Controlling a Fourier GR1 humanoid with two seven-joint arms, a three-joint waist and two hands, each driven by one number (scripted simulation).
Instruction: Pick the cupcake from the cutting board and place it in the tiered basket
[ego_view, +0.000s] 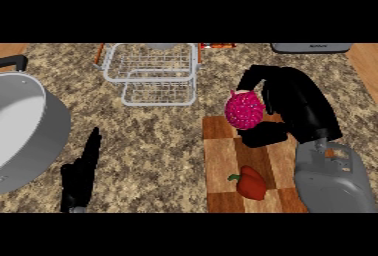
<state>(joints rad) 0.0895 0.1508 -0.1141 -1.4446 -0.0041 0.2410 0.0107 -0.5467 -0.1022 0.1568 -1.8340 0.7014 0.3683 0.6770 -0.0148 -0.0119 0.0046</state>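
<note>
The robot's right hand (284, 107) curls its black fingers and thumb around a pink cupcake (244, 110), holding it at the far left corner of a wooden cutting board (220, 165). Whether the cupcake is fully clear of the board cannot be told, but the pick looks done. What remains, by my judgement, is carrying it to the white wire tiered basket (153, 74) near the counter's far edge and letting go. A red bell pepper (251, 183) lies at the board's near edge. The left hand (80, 175) rests near the counter's near edge, fingers straight. The counter (140, 135) is speckled brown granite; a grey pot (26, 130) sits at its left edge.
</note>
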